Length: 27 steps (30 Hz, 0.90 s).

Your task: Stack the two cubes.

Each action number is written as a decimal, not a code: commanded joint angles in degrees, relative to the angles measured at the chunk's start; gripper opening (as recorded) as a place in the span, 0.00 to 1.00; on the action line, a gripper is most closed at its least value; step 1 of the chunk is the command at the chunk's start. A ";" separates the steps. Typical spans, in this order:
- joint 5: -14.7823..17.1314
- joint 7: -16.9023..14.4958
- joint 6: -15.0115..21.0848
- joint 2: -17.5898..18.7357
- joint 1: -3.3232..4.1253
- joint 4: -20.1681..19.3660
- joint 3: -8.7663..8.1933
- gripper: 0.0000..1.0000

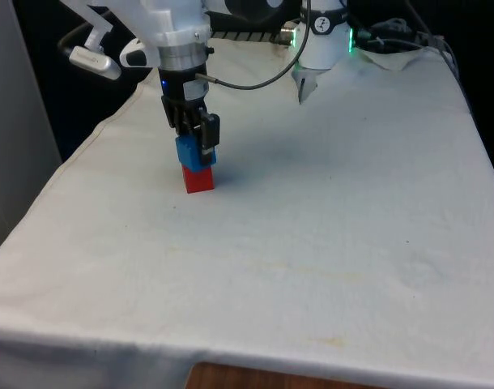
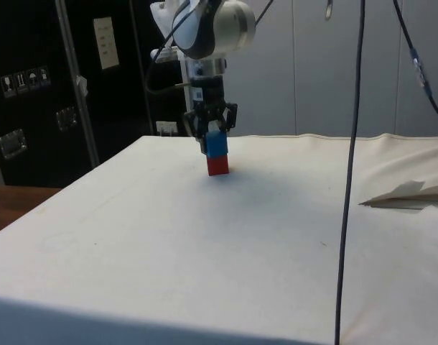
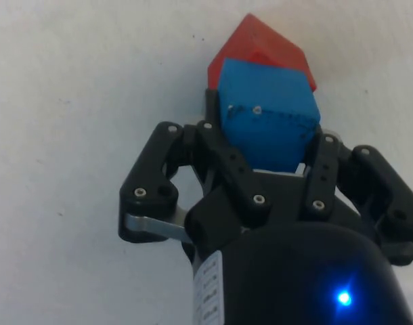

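Open cloth (image 1: 312, 243) all round — cube stack (image 1: 198, 166) sole obstacle

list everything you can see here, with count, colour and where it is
blue cube: 1, blue, on top of the red cube, between the gripper's fingers
red cube: 1, red, on the cloth towards the front view's left, under the blue cube
table cloth: 1, white, covering the whole table
wooden table edge: 1, brown, showing below the cloth's near hem in the front view
cable: 1, dark, hanging down across the side view
dark cabinets: black, behind the table in the side view
robot arm: 1, white, reaching down over the stack
gripper: 1, black, fingers on either side of the blue cube
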 commanded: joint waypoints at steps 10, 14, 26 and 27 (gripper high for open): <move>0.06 0.00 0.06 0.23 0.00 0.11 0.06 0.92; 0.11 0.00 0.06 0.23 0.00 0.11 0.06 1.00; -0.80 0.23 -2.35 -2.41 0.40 0.34 -0.69 1.00; -0.97 0.23 -2.75 -2.81 0.40 0.40 -0.74 1.00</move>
